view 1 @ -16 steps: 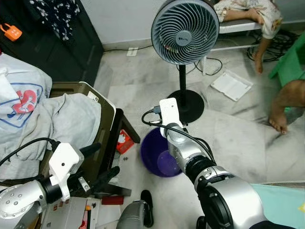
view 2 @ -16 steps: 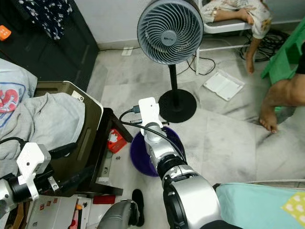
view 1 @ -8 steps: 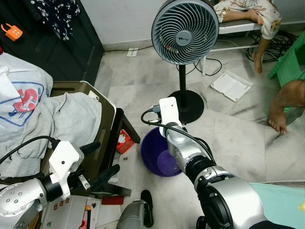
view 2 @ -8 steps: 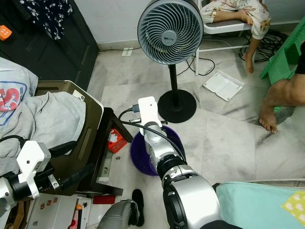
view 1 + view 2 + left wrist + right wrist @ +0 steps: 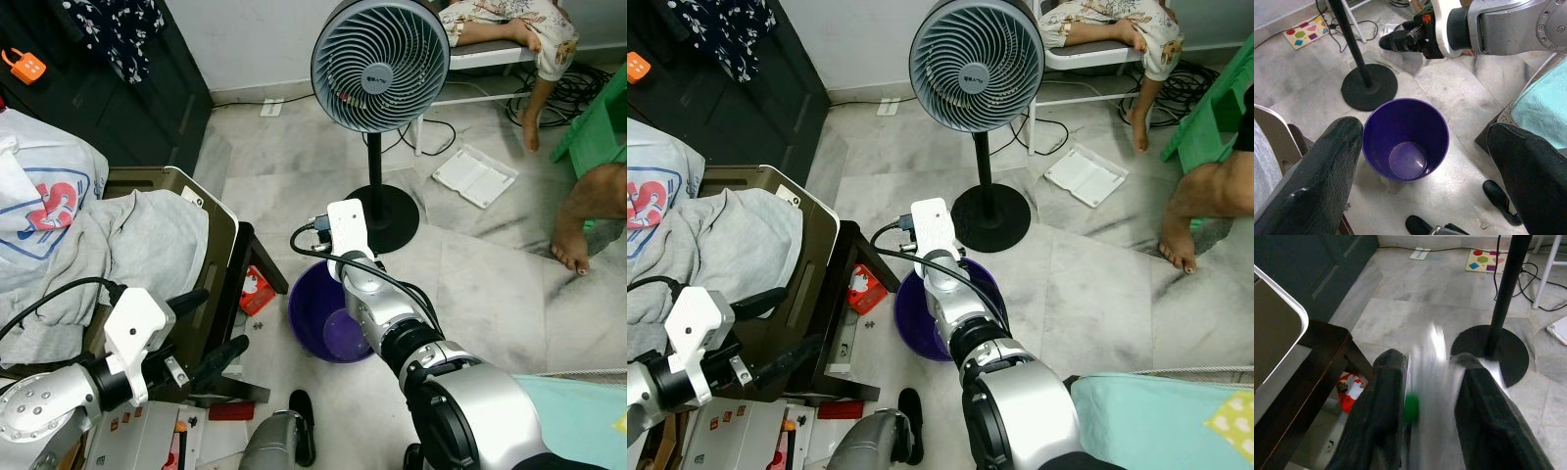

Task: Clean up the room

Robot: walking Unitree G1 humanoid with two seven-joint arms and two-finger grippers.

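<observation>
A purple bucket (image 5: 299, 305) stands on the marble floor beside the fan's base, and its inside (image 5: 1406, 161) looks bare. My right gripper (image 5: 1395, 41) hangs just above the bucket's far rim. In the right wrist view its fingers (image 5: 1386, 396) stand apart, and a blurred silvery streak with a green spot (image 5: 1425, 382) runs between them. My left gripper (image 5: 217, 323) is open and holds nothing. It hovers high at the left, near the chair, with its fingers (image 5: 1327, 166) pointing toward the bucket.
A standing fan (image 5: 380, 64) rises right behind the bucket on a black round base (image 5: 390, 217). At the left are a chair heaped with grey clothes (image 5: 127, 245) and a dark low table (image 5: 247, 257). A red packet (image 5: 255, 291) lies under the table. A person's leg (image 5: 588, 215) is at the right.
My left gripper has shifted slightly to the right. My right arm stays over the bucket.
</observation>
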